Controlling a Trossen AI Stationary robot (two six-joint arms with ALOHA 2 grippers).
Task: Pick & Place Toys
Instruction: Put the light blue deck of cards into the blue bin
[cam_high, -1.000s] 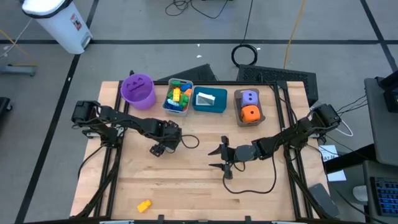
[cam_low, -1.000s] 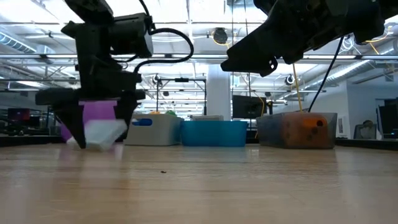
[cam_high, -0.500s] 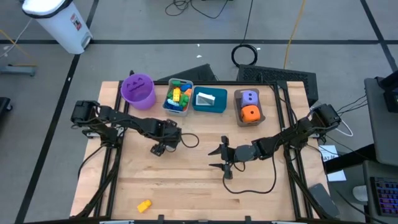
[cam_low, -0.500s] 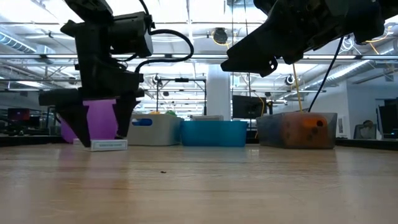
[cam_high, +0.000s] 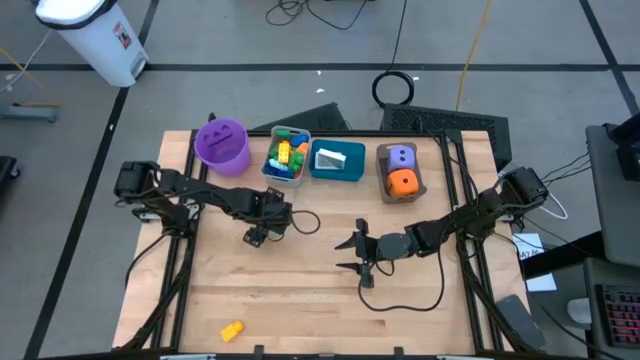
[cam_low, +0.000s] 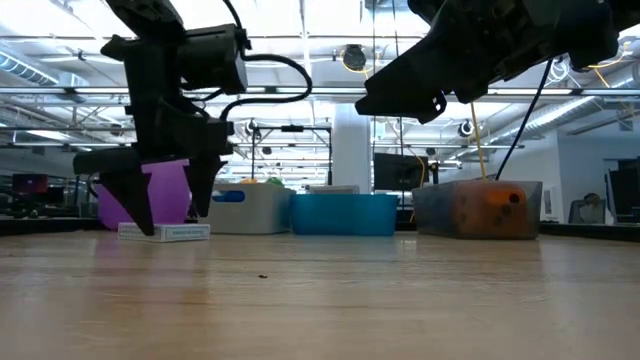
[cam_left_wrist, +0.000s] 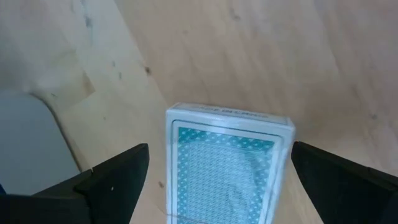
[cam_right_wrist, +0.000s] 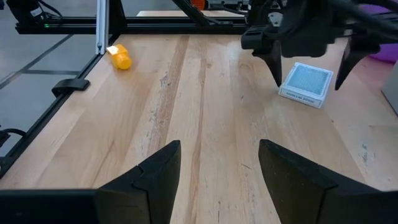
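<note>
A yellow brick (cam_high: 231, 330) lies alone near the front edge of the worktop (cam_high: 300, 290). Mid-worktop, the right claw (cam_high: 352, 254) hovers, fingers spread, holding nothing. The left claw (cam_low: 168, 205) stands wide over a boxed card deck (cam_left_wrist: 225, 163) lying flat on the wood, fingers either side, not gripping it. At the back sit a purple bucket (cam_high: 221, 145), a grey bin (cam_high: 286, 156) of bricks, a teal bin (cam_high: 337, 161) and a brown bin (cam_high: 401, 172) holding the purple die (cam_high: 401, 156) and orange die (cam_high: 402, 182)
</note>
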